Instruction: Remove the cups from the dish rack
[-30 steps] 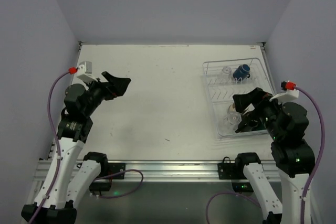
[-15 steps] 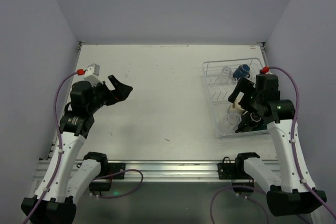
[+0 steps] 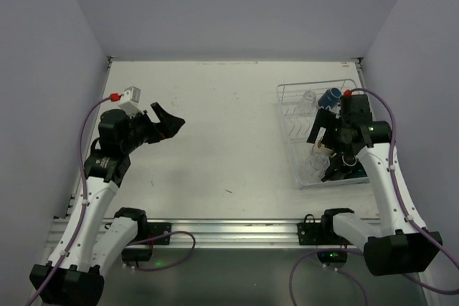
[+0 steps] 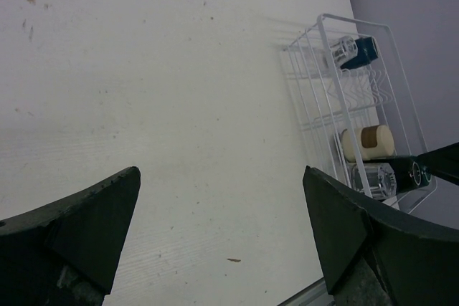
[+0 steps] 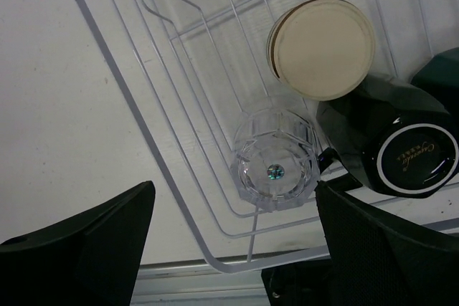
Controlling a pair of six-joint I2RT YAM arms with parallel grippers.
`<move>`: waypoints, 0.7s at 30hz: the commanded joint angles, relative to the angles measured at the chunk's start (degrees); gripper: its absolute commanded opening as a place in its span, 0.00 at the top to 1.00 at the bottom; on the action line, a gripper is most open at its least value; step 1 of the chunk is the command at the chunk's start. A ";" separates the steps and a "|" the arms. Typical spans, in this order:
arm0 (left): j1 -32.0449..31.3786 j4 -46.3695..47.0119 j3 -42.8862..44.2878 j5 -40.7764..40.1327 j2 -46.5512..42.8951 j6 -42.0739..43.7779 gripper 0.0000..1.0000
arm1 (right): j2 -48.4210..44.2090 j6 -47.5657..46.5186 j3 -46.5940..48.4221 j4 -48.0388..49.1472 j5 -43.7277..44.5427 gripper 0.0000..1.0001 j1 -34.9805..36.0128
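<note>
We see the white bench (image 3: 215, 120) mostly bare, with the dish rack (image 3: 289, 128) standing along its right edge, running from near the far right corner toward the near edge. Our left gripper (image 4: 221, 177) hangs over the left side of the bench with its fingers spread wide and nothing between them, well apart from the rack. Our right gripper (image 5: 233, 191) hovers above the near end of the rack, its fingers also spread and holding nothing, straddling the space over a clear tumbler (image 5: 276, 170). All the cups we can find sit inside the rack. A black mug (image 5: 401, 141) lies just beside the tumbler at the near end, with a dark teal cup (image 5: 441, 69) only partly in view past it. A cream cup (image 5: 321, 48) sits a little farther in, and a blue mug (image 3: 330, 96) and a second clear glass (image 4: 344, 49) are at the far end. We judge the tumbler the likely first pick: light and stiff, but slick and breakable. We would close across its faceted wall, low enough to be secure, keeping the fingers off the wires. The mugs look heavier, so we would grip them across the body, not by the handle.
</note>
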 commanded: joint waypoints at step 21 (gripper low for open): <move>0.06 5.50 -2.73 7.19 2.21 -0.31 0.00 | 2.66 18.97 -7.97 -0.33 5.55 0.06 -0.17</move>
